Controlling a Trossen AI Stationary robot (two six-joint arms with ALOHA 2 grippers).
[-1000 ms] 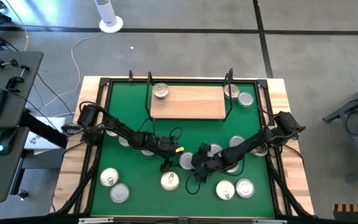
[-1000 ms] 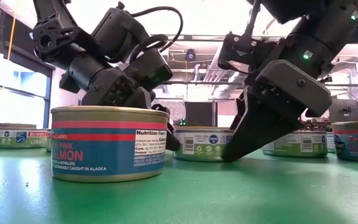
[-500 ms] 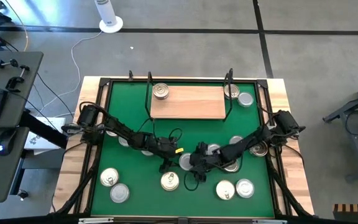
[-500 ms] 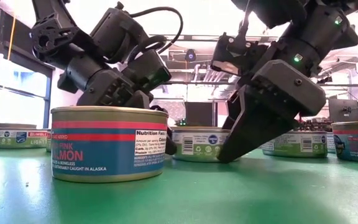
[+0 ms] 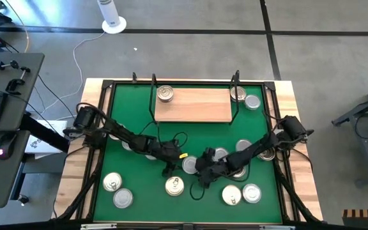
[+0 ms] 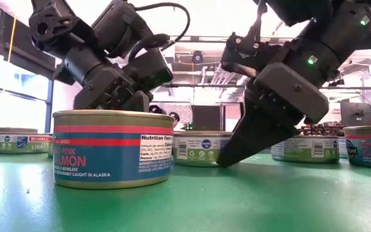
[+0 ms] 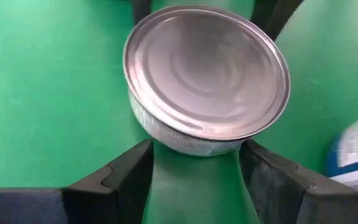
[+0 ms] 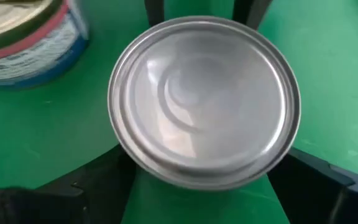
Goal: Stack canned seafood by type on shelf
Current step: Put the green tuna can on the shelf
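Observation:
A plain silver-lidded can (image 5: 189,165) stands on the green mat between my two grippers. My left gripper (image 7: 196,149) comes at it from the table's left and is part open on its near side. My right gripper (image 8: 204,180) comes from the right, open, one finger on each side of the same can (image 8: 204,99); whether these fingers touch it I cannot tell. The wooden shelf (image 5: 193,104) at the far middle carries one gold-lidded can (image 5: 165,94). More cans lie scattered over the mat. My left gripper has only its fingertips (image 7: 143,152) against the can's side wall (image 7: 185,140), on the curved part that faces this arm. The fingers slant down from the table's left. The can's base rests on the mat, lid up.
A pink salmon can (image 6: 111,148) stands near the front edge (image 5: 174,186), close to both grippers. Other cans sit at the front left (image 5: 117,190), the front right (image 5: 241,193), under the right arm (image 5: 243,148) and right of the shelf (image 5: 245,98). Black shelf uprights (image 5: 153,96) rise at its ends.
My right gripper has edged toward the table's left, closer around the silver-lidded can, and the can has slid slightly the same way. My left gripper has tipped a little toward level, its body rising behind the salmon can.

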